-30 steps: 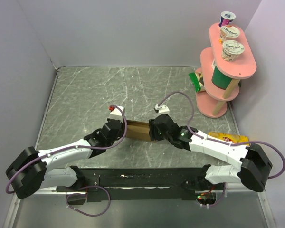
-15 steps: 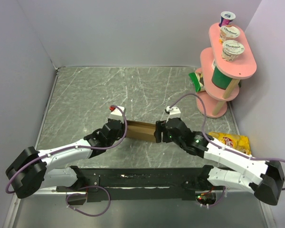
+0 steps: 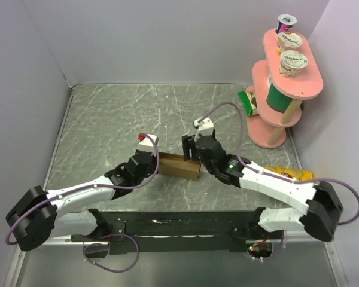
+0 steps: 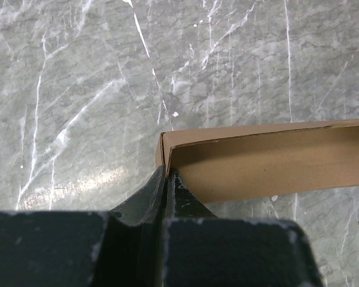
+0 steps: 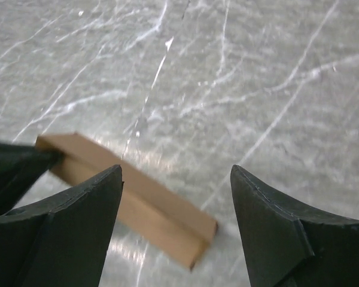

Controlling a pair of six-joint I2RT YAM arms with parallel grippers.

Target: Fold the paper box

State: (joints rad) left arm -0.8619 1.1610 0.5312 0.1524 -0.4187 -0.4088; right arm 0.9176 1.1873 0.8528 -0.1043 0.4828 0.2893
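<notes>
1. Table (image 3: 107,119): grey, marbled with white veins, walled on the left, far and right sides. I see both arms reaching in from the near edge.

2. Left gripper (image 3: 151,160): just left of centre, at the left end of the paper box. On my left wrist view its jaws (image 4: 167,174) are pressed together with no gap, pinching the thin cardboard wall at the box's left corner.

3. Paper box (image 3: 179,165): plain brown cardboard, long and narrow, lying on the table at the centre with its length running left to right. From the left wrist (image 4: 269,161) it reads as a shallow folded shape with a raised far edge. From the right wrist (image 5: 131,197) it runs slantwise under the fingers, and its right end touches no finger.

4. Right gripper (image 3: 190,148): over the far side of the box, towards its right end. Its jaws (image 5: 176,173) stand wide apart with nothing between them but table and box below. They do not touch the cardboard.

5. Crisp bag (image 3: 287,173): yellow, flat on the table to the right, partly under the right arm.

6. Pink stand (image 3: 269,134): three tiers, at the far right corner. There are yoghurt cups (image 3: 293,63) on its top tier, a green cylinder (image 3: 278,98) on the middle one, and a green packet (image 3: 246,101) leaning at its left side.
</notes>
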